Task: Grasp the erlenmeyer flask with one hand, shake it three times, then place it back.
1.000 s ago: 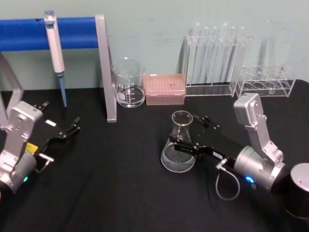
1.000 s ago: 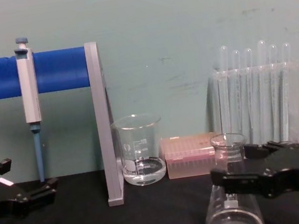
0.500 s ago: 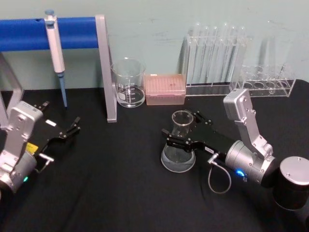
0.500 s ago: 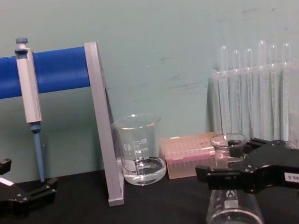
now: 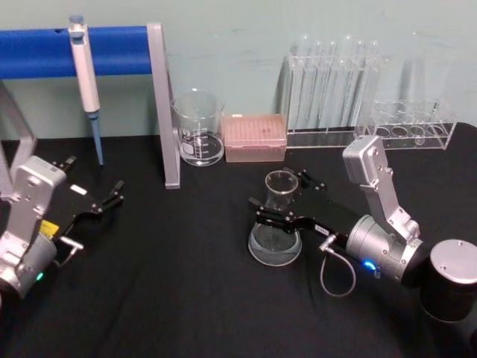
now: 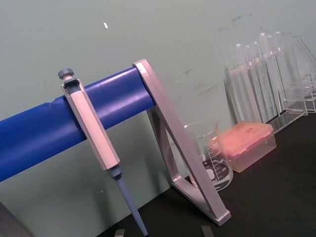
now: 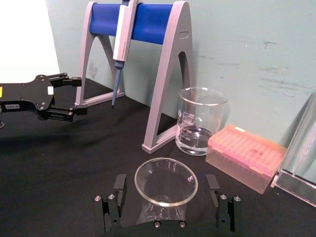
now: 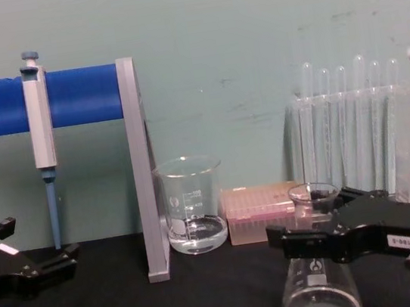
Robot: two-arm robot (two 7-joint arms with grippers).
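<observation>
**Finding 1.** The right hand (image 5: 282,195) is reaching in low from the robot's right and straddling the neck of the erlenmeyer flask (image 5: 274,240). Its jaws are standing wide. In the right wrist view the fingers (image 7: 114,198) are sitting on either side of the flared rim (image 7: 166,181), with a gap showing on both sides. Nothing is being held.

**Finding 2.** The flask is standing upright on the surface (image 5: 171,291), near its middle. It is in front of the pink tip box (image 5: 255,137) and well apart from the beaker (image 5: 198,128).

**Finding 3.** The left hand (image 5: 95,179) is lying parked at the left of the surface with its jaws apart.

**Assessment.** The grasp is the step in hand, and all 3 shakes are outstanding. The jaws should be closing evenly on the neck below the flare, so that the rim is acting as a stop against slipping. The glass is calling for firm but not hard pressure. The lift should be clearing the surface before any shaking. The flask should be kept upright and away from the tip box and the test-tube rack (image 5: 328,97).

**Limits of inspection.**
- In the chest view the lower edge is cutting off the flask's base.
- In the head view the neck is partly hiding the far finger.
- The depth of the liquid is proving hard to judge.
</observation>
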